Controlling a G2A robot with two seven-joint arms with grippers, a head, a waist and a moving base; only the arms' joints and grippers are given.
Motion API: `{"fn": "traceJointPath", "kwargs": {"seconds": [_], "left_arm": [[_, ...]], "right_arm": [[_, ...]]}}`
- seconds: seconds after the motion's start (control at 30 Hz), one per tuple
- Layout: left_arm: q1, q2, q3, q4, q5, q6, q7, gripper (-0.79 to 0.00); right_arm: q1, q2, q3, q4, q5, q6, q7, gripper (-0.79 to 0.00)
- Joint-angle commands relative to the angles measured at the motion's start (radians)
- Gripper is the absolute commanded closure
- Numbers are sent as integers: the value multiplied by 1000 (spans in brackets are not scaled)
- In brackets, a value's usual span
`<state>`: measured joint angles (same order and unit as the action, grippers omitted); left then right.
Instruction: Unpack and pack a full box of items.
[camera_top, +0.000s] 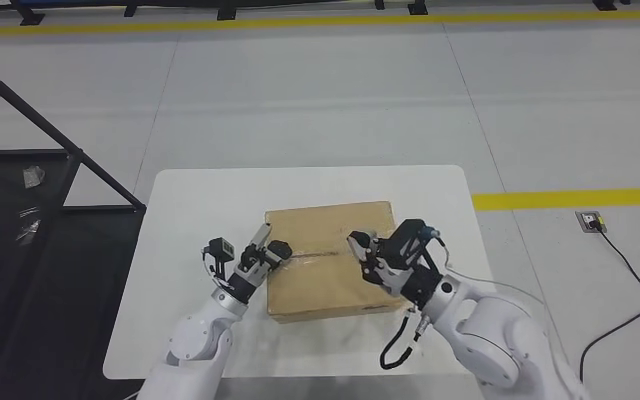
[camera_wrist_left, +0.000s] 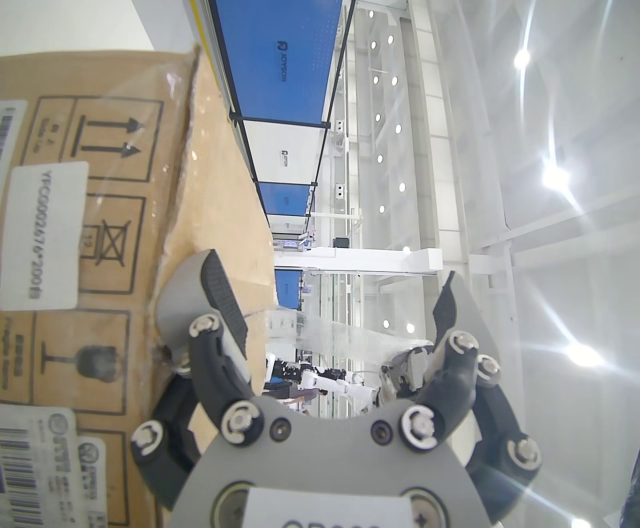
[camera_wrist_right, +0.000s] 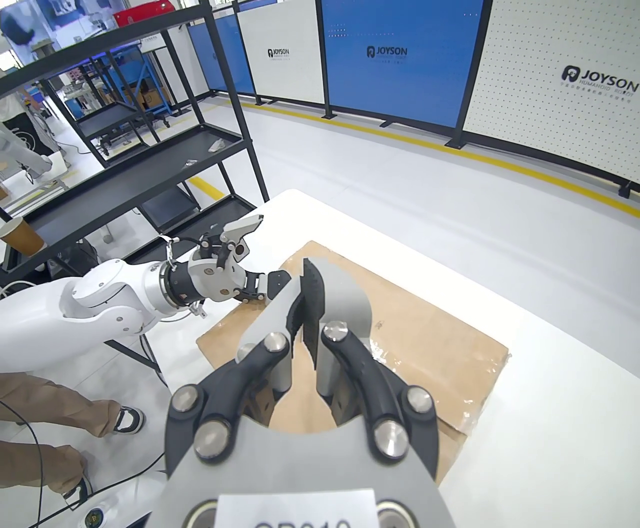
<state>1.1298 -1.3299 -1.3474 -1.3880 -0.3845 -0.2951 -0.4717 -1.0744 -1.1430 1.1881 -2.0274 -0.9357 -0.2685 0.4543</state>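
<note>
the white tabletop holds a taped-shut cardboard box in its middle. the left tool is spread wide at the box's left edge. the right tool is clenched tight over the box top.

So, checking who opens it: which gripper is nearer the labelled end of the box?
Left. The left gripper is open at the labelled end of the box, one finger by its top edge. The right gripper is shut above the box top, past its middle.

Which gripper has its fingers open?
The left gripper, by the box: fingers spread wide. The right gripper has its fingers pressed together above the box.
</note>
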Motion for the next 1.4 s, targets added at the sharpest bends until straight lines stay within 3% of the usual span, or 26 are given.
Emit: {"fn": "traceJointPath", "kwargs": {"seconds": [0.0,0.4,0.77,0.93,1.13,1.37], "left_arm": [[-1,-1,5,2,1,-1,-1,-785],[-7,-2,18,16,3,-11,-8,-785],[5,1,8,6,-6,-20,-18,-785],[9,2,12,-2,-4,-21,-22,-785],[10,1,25,-16,7,-18,-19,-785],[7,-1,41,-19,20,-16,-15,-785]], "right_arm": [[-6,-1,-1,-9,-3,3,-6,0],[-69,-6,-1,-94,-6,46,-59,0],[-81,-7,4,-91,0,65,-73,0],[-124,-7,67,-67,80,130,-84,0],[-165,-3,154,-44,215,158,-25,0],[-186,0,223,-14,273,261,36,0]]}}
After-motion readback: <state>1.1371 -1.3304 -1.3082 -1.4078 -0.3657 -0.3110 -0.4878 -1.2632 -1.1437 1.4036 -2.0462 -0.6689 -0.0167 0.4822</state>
